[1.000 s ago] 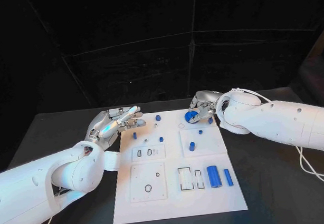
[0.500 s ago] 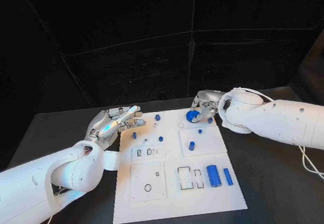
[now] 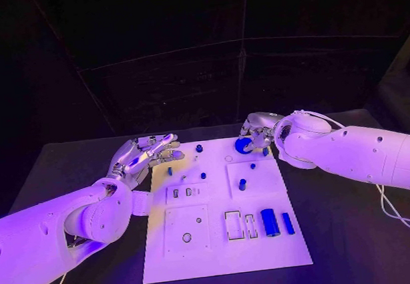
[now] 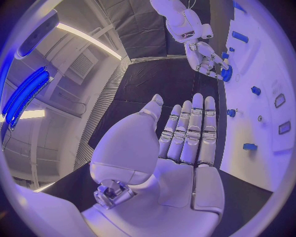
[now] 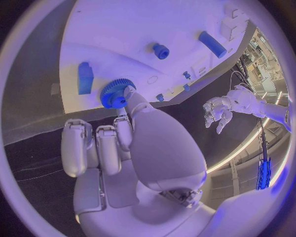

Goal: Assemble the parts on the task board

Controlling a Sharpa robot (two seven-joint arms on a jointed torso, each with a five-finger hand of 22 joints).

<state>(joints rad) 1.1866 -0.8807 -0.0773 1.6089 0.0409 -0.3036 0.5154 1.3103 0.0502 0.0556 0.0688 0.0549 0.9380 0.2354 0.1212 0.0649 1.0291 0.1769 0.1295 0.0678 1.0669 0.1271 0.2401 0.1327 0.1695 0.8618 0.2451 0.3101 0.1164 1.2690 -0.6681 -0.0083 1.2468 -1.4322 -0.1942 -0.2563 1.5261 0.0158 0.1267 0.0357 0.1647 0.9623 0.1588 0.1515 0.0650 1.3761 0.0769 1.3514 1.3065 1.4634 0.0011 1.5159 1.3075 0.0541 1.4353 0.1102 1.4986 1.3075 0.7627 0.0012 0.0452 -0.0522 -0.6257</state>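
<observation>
The white task board (image 3: 219, 255) lies in the middle of the black table. My right hand (image 3: 259, 135) is at the board's far edge and holds a blue gear (image 3: 243, 146) just above or on the board; I cannot tell which. In the right wrist view the thumb presses on the gear (image 5: 114, 94), with the other fingers (image 5: 92, 148) curled beside it. My left hand (image 3: 148, 153) hovers over the board's far left corner, empty, with its fingers (image 4: 191, 133) stretched out. Two blue cylinders (image 3: 269, 222) (image 3: 288, 223) lie on the board's right side.
Small blue pegs (image 3: 241, 185) (image 3: 199, 148) (image 3: 203, 175) stand in the board's far half. Empty slots (image 3: 234, 225) and holes (image 3: 186, 237) mark the near half. A blue block (image 5: 86, 77) lies beside the gear. A white cable (image 3: 400, 215) runs over the table at the right.
My right hand has shifted the gear a little to the right along the board's far edge. The left hand has stayed in place.
</observation>
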